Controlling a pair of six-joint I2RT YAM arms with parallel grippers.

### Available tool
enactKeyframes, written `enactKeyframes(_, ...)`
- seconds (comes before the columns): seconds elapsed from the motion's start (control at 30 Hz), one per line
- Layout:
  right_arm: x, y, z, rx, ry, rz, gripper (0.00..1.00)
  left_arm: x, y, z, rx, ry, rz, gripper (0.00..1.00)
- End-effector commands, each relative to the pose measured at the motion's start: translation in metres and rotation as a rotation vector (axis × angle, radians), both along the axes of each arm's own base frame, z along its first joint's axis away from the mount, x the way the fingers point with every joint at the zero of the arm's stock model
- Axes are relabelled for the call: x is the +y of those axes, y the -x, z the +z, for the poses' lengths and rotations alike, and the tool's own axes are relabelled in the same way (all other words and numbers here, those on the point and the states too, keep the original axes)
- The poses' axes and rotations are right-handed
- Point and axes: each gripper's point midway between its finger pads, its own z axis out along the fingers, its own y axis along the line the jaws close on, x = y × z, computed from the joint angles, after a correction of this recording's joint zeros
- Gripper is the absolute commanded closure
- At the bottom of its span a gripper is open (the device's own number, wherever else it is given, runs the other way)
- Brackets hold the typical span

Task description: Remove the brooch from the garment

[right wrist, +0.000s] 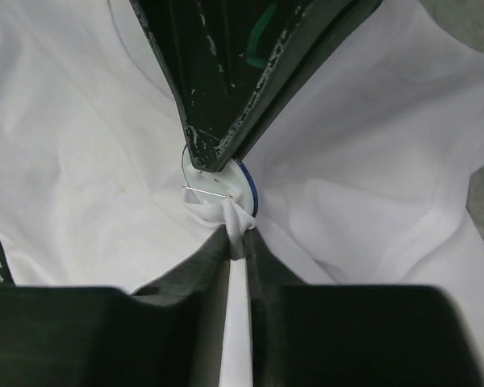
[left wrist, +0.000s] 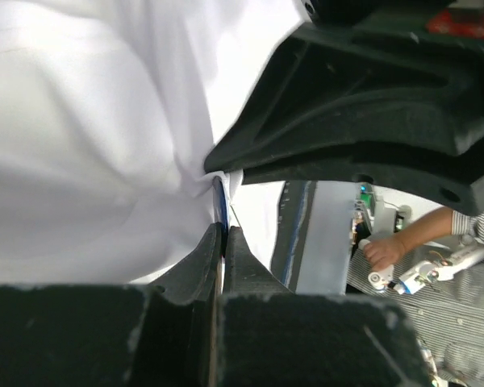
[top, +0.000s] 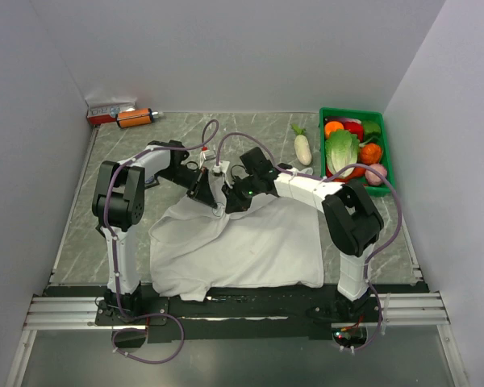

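Marbled table (top: 81, 218) — left tool (left wrist: 223, 234) apparently pinches brooch (right wrist: 230, 184), right tool (right wrist: 238, 238) garment (right wrist: 81, 161)

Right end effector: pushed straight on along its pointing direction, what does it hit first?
Likely the brooch, just past the garment fold pinched by the right end effector; the left end effector clamps it right behind. Depth is unclear.

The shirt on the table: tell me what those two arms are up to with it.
Both arms meet over the white shirt, at its far edge. The left gripper is clamped on the small round brooch, and the right gripper pinches a fold of cloth right beside it. The brooch looks not yet free: the cloth bunches up against its pin.
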Motion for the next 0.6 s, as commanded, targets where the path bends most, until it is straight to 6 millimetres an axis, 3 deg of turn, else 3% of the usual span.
enactKeyframes(0.0, 0.015, -0.005, 0.005, -0.010, -0.019, 0.030, 0.94, -0.005, -0.009, 0.020, -0.055, 0.007, 0.015, 0.99)
enactKeyframes(0.1, 0.014, 0.007, 0.006, 0.018, -0.034, 0.065, 0.99, -0.005, -0.023, 0.013, -0.089, -0.057, 0.058, 0.99)
enactKeyframes(0.23, 0.015, 0.022, 0.009, 0.057, -0.058, 0.106, 0.96, -0.007, -0.034, 0.007, -0.112, -0.095, 0.095, 0.99)
enactKeyframes(0.47, 0.025, 0.026, 0.023, 0.121, -0.091, 0.084, 0.93, -0.014, -0.052, 0.003, -0.125, -0.125, 0.197, 0.99)
enactKeyframes(0.57, 0.012, 0.024, 0.020, 0.114, -0.031, 0.039, 0.90, -0.010, -0.058, 0.007, -0.129, -0.114, 0.211, 0.99)
